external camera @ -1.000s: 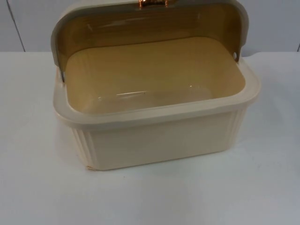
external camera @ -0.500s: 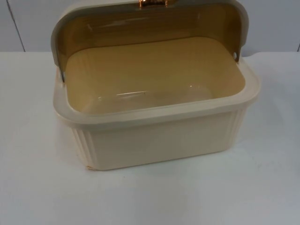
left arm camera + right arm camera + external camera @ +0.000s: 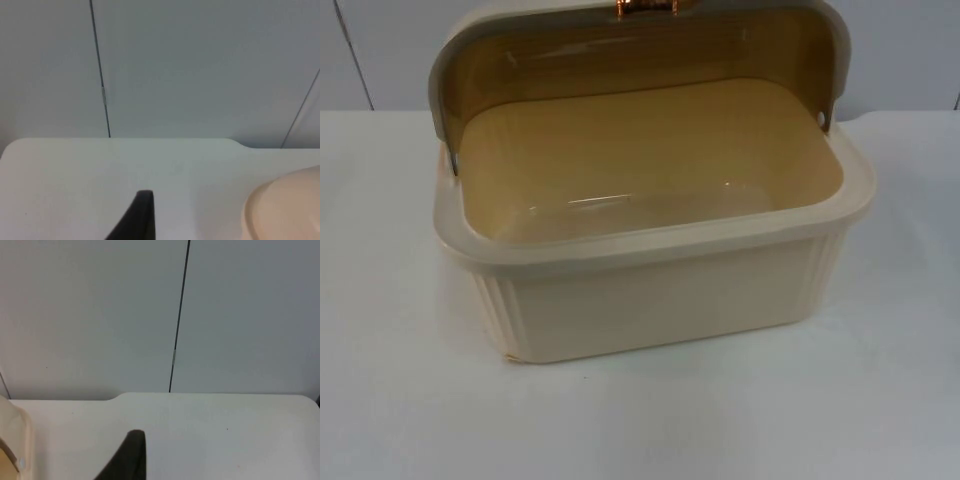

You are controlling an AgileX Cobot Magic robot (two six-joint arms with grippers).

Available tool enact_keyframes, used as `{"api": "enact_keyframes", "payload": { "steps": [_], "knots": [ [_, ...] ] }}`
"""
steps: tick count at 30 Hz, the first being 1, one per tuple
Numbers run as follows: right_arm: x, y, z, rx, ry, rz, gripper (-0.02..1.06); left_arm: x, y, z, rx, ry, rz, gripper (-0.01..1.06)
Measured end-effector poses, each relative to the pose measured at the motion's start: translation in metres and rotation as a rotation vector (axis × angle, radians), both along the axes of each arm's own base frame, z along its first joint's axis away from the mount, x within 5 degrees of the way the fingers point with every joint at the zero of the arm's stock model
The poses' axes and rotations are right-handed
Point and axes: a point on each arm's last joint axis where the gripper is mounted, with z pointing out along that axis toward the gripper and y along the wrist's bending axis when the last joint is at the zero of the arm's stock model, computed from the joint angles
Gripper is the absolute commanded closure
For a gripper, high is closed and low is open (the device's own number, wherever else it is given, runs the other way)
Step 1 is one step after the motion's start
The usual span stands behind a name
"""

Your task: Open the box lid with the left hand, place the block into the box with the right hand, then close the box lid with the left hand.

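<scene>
A cream ribbed box (image 3: 650, 290) stands in the middle of the white table in the top view. Its tinted lid (image 3: 620, 50) is swung up and back, with a copper-coloured handle (image 3: 645, 7) at the top. Nothing lies on the box's yellowish floor. My left gripper (image 3: 142, 220) hovers over bare table beside a rounded cream part of the box (image 3: 285, 210), apart from it. My right gripper (image 3: 131, 457) is open over bare table on the other side, holding nothing, with the box's edge (image 3: 12, 440) off to one side.
The grey partition wall (image 3: 900, 50) rises right behind the box. White table top (image 3: 640, 420) stretches in front of the box and on both sides. Both wrist views show the table's far edge meeting the wall.
</scene>
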Motion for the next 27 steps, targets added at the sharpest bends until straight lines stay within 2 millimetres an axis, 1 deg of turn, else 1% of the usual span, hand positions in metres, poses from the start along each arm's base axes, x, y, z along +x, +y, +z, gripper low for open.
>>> {"api": "enact_keyframes", "payload": {
  "steps": [3,4,5,6,8,10,11,14,16,17,19,22,23,27],
  "knots": [
    [0.000,0.000,-0.001,0.000,0.011,-0.002,0.00,0.000,0.000,0.000,0.000,0.002,-0.001,0.00],
    [0.001,0.000,-0.005,0.000,0.024,-0.002,0.00,0.000,0.000,0.000,0.000,0.002,-0.001,0.00],
    [0.003,0.001,-0.014,0.010,0.062,0.002,0.00,0.000,0.000,0.000,0.000,0.002,-0.001,0.00],
    [0.003,0.001,-0.014,0.010,0.062,0.002,0.00,0.000,0.000,0.000,0.000,0.002,-0.001,0.00],
    [0.006,0.003,-0.030,0.040,0.120,0.015,0.00,0.000,0.000,0.000,0.000,0.002,-0.001,0.00],
    [0.011,0.006,-0.053,0.071,0.196,0.027,0.00,0.000,0.000,0.000,0.000,0.002,-0.001,0.00],
    [0.011,0.006,-0.053,0.071,0.196,0.027,0.00,0.000,0.000,0.000,0.000,0.002,-0.001,0.00],
    [0.016,0.008,-0.086,0.092,0.285,0.038,0.00,0.000,0.000,0.001,0.001,-0.010,0.004,0.00],
    [0.020,0.009,-0.104,0.100,0.331,0.041,0.00,0.001,0.000,0.001,-0.010,-0.015,0.005,0.00],
    [0.020,0.009,-0.104,0.100,0.331,0.041,0.00,0.001,0.000,0.001,-0.010,-0.015,0.005,0.00],
    [0.025,0.010,-0.119,0.105,0.371,0.042,0.00,0.001,0.000,0.001,-0.018,-0.014,0.003,0.00],
    [0.039,0.011,-0.137,0.105,0.411,0.043,0.00,0.000,-0.001,0.000,-0.018,0.003,-0.006,0.00],
    [0.039,0.011,-0.137,0.105,0.411,0.043,0.00,0.000,-0.001,0.000,-0.018,0.003,-0.006,0.00],
    [0.066,0.013,-0.164,0.111,0.495,0.045,0.00,0.000,-0.001,-0.001,-0.016,0.010,-0.011,0.00]
  ]
}}
